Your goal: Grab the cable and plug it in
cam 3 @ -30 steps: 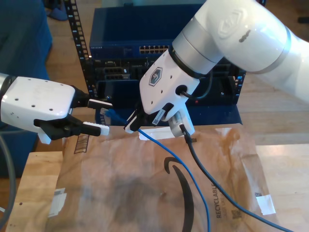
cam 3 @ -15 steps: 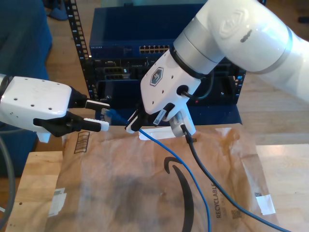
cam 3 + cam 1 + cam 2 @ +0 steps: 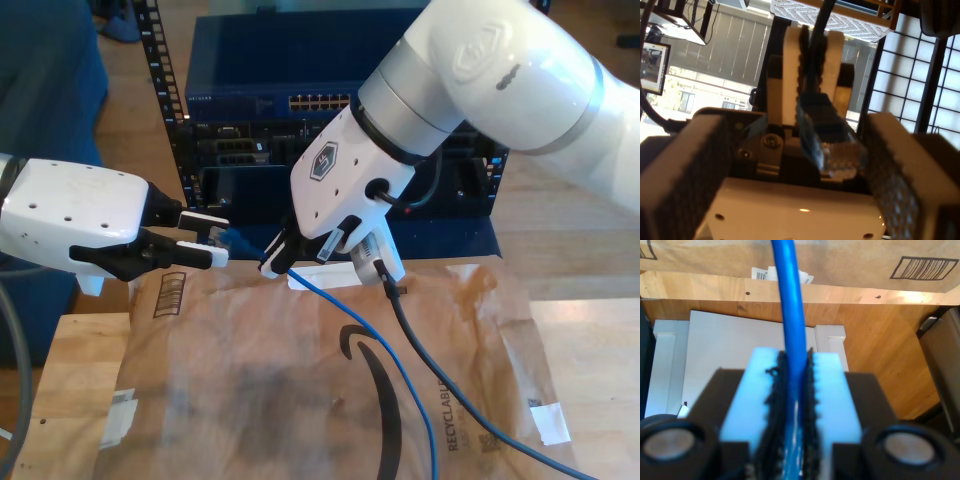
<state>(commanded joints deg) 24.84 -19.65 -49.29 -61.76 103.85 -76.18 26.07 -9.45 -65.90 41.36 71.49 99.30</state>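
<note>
My second gripper [image 3: 275, 256] is clamped tight on the blue cable [image 3: 385, 375], while my first gripper [image 3: 215, 236] stands narrowly parted around the cable's clear plug [image 3: 840, 152].

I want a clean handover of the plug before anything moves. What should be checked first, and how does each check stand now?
1. My second end effector shut on the blue cable: ok.
2. Clear plug lies between the pads of my first end effector: ok.
3. Pads pressing on the plug: not ok, a gap shows on at least one side.
4. Which way the plug's latch faces: cannot tell.
5. Row of ports on the switch unblocked in the exterior view: not ok, my second arm covers part of it.
</note>
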